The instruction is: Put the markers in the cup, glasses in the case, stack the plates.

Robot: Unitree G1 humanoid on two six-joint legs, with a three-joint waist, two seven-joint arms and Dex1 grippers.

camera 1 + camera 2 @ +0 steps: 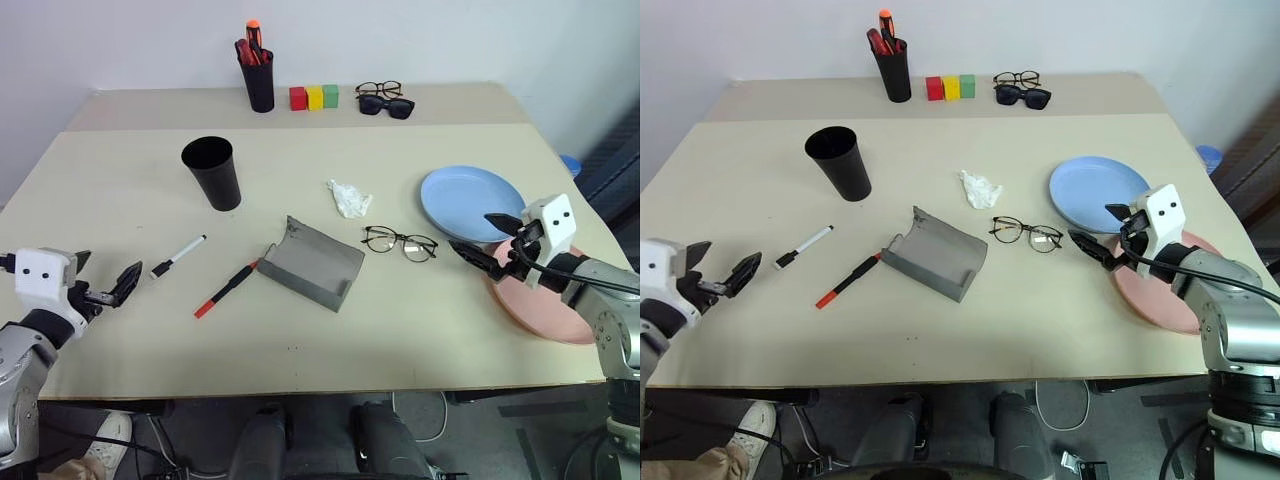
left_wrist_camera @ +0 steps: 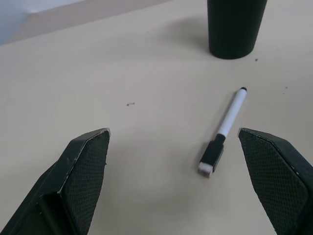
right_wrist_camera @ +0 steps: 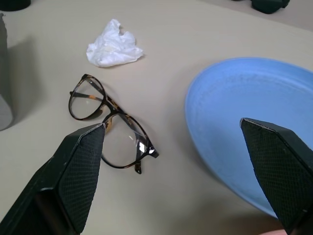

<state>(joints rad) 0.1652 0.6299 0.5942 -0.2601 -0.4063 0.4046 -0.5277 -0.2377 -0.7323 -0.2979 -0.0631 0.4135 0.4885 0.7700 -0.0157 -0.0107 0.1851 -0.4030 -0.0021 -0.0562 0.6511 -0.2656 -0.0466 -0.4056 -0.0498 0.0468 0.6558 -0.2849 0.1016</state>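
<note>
The black cup (image 1: 212, 172) stands upright at the left middle of the table. In front of it lie a white marker (image 1: 178, 256) with a black cap and a black marker (image 1: 226, 288) with red ends. The grey case (image 1: 311, 263) lies open at the centre, and the thin-framed glasses (image 1: 399, 242) rest just to its right. The light blue plate (image 1: 468, 203) and the pink plate (image 1: 545, 300) lie side by side at the right. My left gripper (image 1: 108, 270) hangs open left of the white marker (image 2: 224, 131). My right gripper (image 1: 478, 233) is open between the glasses (image 3: 110, 125) and the blue plate (image 3: 249, 127).
A crumpled white tissue (image 1: 349, 198) lies behind the glasses. At the back stand a pen pot (image 1: 257, 75) with red and orange pens, three coloured blocks (image 1: 314, 97), dark sunglasses (image 1: 386, 105) and another pair of spectacles (image 1: 378, 89). My right arm hides part of the pink plate.
</note>
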